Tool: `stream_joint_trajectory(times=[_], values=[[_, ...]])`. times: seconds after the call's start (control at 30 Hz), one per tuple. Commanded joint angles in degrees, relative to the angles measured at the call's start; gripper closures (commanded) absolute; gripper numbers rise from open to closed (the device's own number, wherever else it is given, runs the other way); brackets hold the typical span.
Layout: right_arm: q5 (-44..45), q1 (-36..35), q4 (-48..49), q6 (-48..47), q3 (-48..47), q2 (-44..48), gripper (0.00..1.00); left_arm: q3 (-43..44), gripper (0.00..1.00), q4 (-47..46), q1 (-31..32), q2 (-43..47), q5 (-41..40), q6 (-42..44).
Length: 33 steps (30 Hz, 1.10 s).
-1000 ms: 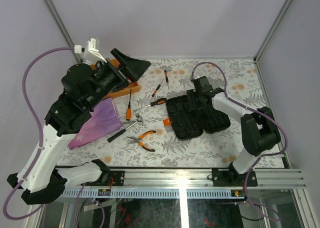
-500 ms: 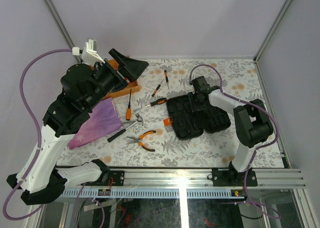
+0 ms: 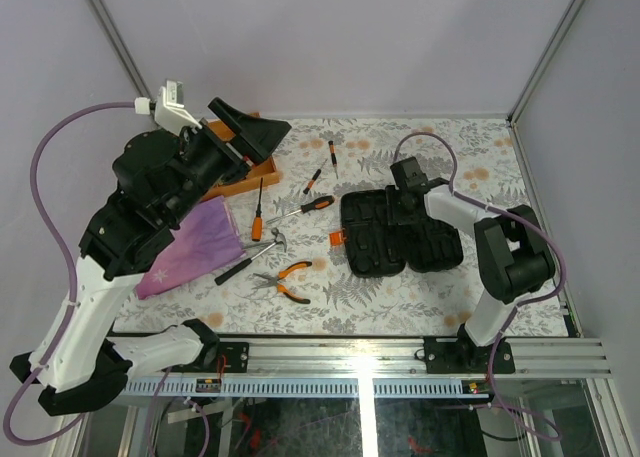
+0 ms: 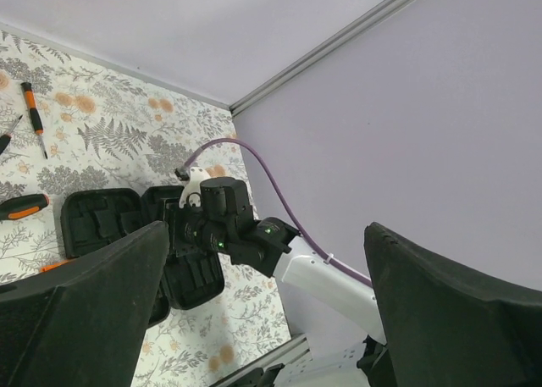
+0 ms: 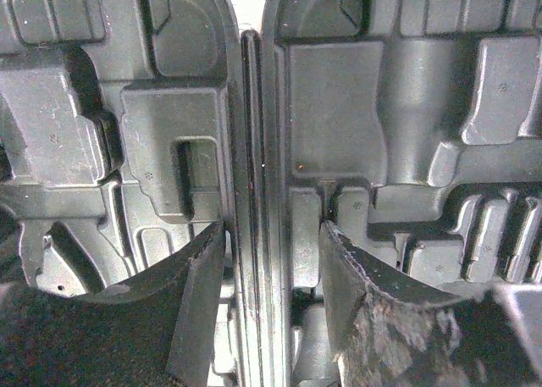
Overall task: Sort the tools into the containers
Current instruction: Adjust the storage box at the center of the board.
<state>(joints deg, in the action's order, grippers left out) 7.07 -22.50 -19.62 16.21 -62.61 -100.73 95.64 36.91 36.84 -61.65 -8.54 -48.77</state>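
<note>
While the tool case (image 3: 400,235) is lying unfolded right of the loose tools (image 3: 288,280), the right claw (image 5: 271,230) is straddling its hinge (image 5: 251,150), about half open, likely pinning it flat; the left claw (image 4: 267,234) is gaping, raised far-left.

A fern-patterned table (image 3: 380,297) carries an open black case (image 3: 400,239) right of centre. Left of the case, pliers (image 3: 283,280), a hammer (image 3: 268,244), screwdrivers (image 3: 312,205) and two small drivers (image 3: 333,157) lie loose. A purple cloth (image 3: 195,247) lies farther left, with a wooden tray (image 3: 252,171) beyond it, partly hidden.
</note>
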Motion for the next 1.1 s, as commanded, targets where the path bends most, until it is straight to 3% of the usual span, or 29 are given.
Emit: stream_joint_trajectory(times=[0.0,0.23,0.47,0.77,1.07], values=[[1.79,1.07,-3.30,8.37,3.54,0.98,0.73,-1.00,0.03,-2.49,-0.29,2.55,-1.91,-0.31],[1.11,1.06,-2.69,10.60,3.46,2.83,0.74,-0.77,0.03,-2.46,-0.33,3.30,-2.83,-0.36],[-2.06,1.06,-1.27,9.08,3.51,7.22,0.66,-2.03,0.01,-1.77,-0.28,4.47,-2.47,1.52],[-1.82,1.14,0.70,5.24,5.27,17.98,0.46,-12.90,0.00,-1.66,-0.28,6.65,-0.03,3.24],[-8.23,1.07,0.67,3.58,7.33,24.75,0.41,-21.02,0.00,0.78,-0.35,6.76,-4.05,4.33]])
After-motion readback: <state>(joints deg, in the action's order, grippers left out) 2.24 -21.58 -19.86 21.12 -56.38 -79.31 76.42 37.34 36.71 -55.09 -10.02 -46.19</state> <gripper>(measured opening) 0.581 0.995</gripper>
